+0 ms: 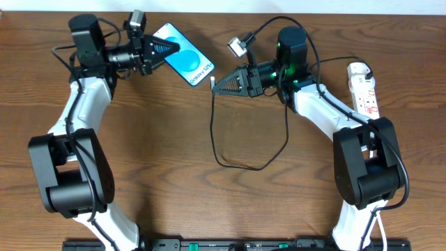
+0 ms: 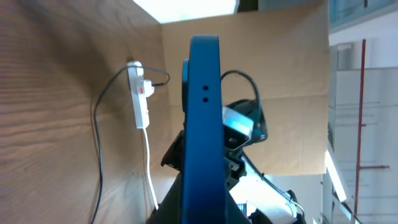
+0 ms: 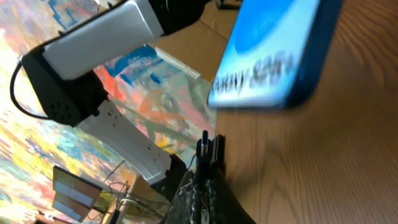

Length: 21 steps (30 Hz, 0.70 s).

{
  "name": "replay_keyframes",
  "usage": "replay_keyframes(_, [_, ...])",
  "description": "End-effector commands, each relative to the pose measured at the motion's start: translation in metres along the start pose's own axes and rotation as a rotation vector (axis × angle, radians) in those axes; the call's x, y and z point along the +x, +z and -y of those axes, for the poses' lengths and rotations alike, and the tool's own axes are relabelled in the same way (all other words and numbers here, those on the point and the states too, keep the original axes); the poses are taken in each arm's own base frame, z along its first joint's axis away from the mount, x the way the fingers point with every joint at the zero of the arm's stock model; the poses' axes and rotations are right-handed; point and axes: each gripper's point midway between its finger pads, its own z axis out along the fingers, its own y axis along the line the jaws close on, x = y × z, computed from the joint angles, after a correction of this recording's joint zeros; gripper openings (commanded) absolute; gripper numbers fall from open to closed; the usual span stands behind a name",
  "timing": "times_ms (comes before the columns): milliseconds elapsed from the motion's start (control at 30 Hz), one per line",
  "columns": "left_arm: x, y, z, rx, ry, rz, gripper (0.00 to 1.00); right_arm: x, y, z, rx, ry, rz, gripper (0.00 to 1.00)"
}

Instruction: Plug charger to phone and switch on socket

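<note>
Almost mated: the left fingers [image 1: 157, 48] clamp the phone [image 1: 189, 62] by one end, holding it blue screen up and apparently raised off the table [image 1: 160, 139]. The right fingers [image 1: 230, 85] are closed on the charger [image 1: 212, 125] just behind its small pale plug tip. That tip sits just beside the phone's near end, apart from it.

The step in hand appears to be plugging in. The next move likely calls for lining the tip squarely with the port, which no view shows clearly, then pushing straight along the phone's length. The charger's slack cable loops across the wood between the arms and may drag on the approach.

The socket [image 1: 364, 87], a white power strip with red markings, lies well apart beside the right arm. With both sets of fingers occupied, one must let go before its switch can be pressed.
</note>
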Motion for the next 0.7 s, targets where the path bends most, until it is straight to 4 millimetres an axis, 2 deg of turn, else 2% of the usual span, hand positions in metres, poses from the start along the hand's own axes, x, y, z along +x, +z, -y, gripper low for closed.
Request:
replay_keyframes(0, [-0.006, -0.026, 0.013, 0.008, 0.051, 0.034, 0.08, 0.009, 0.000, 0.007, 0.017, 0.000, 0.013, 0.01])
replay_keyframes(233, [-0.020, -0.063, 0.009, -0.006, 0.048, 0.119, 0.07, 0.025, -0.002, 0.042, 0.130, 0.125, 0.089, 0.01])
replay_keyframes(367, [-0.022, -0.070, 0.009, -0.009, 0.048, 0.136, 0.07, 0.033, -0.007, 0.067, 0.235, 0.217, 0.123, 0.01])
replay_keyframes(467, [-0.022, -0.070, 0.009, -0.010, 0.061, 0.136, 0.07, 0.050, -0.016, 0.098, 0.400, 0.324, 0.146, 0.01])
replay_keyframes(533, [-0.022, -0.070, 0.009, -0.011, 0.074, 0.136, 0.07, 0.071, -0.031, 0.126, 0.594, 0.411, 0.135, 0.01])
replay_keyframes(600, [-0.022, -0.070, 0.009, -0.011, 0.081, 0.136, 0.07, 0.088, -0.048, 0.143, 0.761, 0.459, 0.095, 0.01])
replay_keyframes(667, [-0.022, -0.070, 0.009, -0.012, 0.087, 0.136, 0.07, 0.099, -0.061, 0.149, 0.885, 0.482, 0.042, 0.01])
